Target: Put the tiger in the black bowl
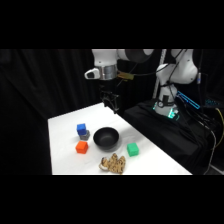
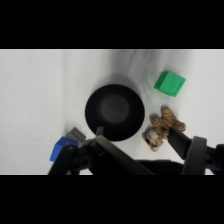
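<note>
tiger (image 1: 112, 164) on table, apparently well below gripper (image 1: 111, 106)

white table (image 1: 65, 150) | on it: black bowl (image 1: 106, 138), tiger (image 1: 113, 164), blue cube (image 1: 81, 129), orange cube (image 1: 82, 147), green cube (image 1: 132, 149)

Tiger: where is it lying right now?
In the side view the tiger lies on the white table near its front edge, just in front of the black bowl, with the green cube to its right.
</note>
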